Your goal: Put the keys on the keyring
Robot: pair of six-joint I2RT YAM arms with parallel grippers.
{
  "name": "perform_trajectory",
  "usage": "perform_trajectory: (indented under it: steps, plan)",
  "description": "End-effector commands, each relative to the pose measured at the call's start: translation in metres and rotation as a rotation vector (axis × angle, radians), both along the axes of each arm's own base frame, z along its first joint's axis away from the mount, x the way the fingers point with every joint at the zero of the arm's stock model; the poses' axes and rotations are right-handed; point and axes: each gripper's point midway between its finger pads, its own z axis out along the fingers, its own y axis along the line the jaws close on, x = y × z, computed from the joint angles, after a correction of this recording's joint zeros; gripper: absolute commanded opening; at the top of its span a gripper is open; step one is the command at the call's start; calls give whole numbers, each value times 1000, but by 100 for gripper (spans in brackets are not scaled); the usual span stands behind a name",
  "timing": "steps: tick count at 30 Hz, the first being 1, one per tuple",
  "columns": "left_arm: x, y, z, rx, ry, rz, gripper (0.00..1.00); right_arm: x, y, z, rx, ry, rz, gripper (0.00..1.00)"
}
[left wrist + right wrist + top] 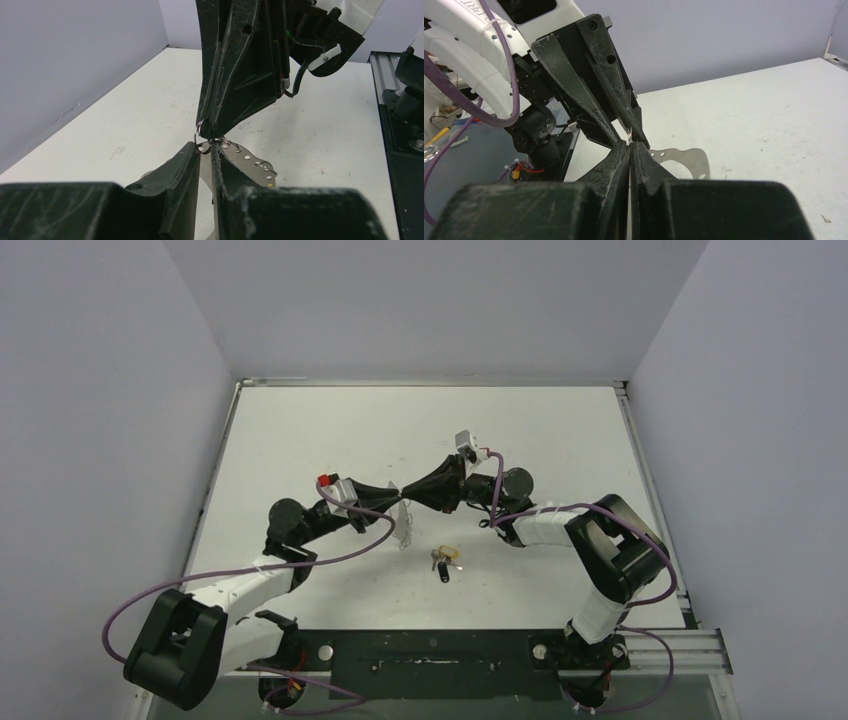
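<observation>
Overhead: jaws meet tip to tip, the keyring [404, 528] hanging just beneath, the keys [446, 560] lying apart from both; left wrist: left jaws barely parted round it, grip unclear; right wrist: right jaws clamped on its wire; a tug might slip it.

Centre: left pincer [398, 502] and right pincer [409, 502] meet tip to tip, keyring [404, 527] hanging under them; I can't cross there.
Near side: keys [446, 560] lie on the worktop [300, 440] near the keyring, to its right.
Far worktop: open, I can pass.
Sides: walls [100, 440] hem the edges.
</observation>
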Motion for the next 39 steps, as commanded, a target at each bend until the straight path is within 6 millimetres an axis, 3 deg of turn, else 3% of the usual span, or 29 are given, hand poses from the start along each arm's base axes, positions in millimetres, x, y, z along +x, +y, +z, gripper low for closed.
perform_trajectory:
  steps: [1, 8, 18, 24, 31, 35, 39]
  plan:
    - [6, -1, 15, -21, -59, 20, 12, -8, 1, 28, 65, -99, 23, 0]
    - [7, 1, 19, -39, -70, 40, 8, -11, 2, 24, 56, -92, 36, 0]
    - [10, 1, 26, -64, -80, 41, 14, -12, 5, 19, 48, -86, 47, 0]
    - [11, 1, 27, -68, -80, 45, 1, -12, 4, 16, 43, -82, 46, 0]
    - [12, 5, 28, -82, -70, 66, 0, -6, 2, 11, 38, -72, 29, 0]
    - [13, 7, 25, -61, -54, 83, 0, -2, 0, 11, 40, -68, 12, 15]
    - [15, 9, 20, -25, -35, 97, 0, -1, 0, 12, 41, -68, 10, 20]
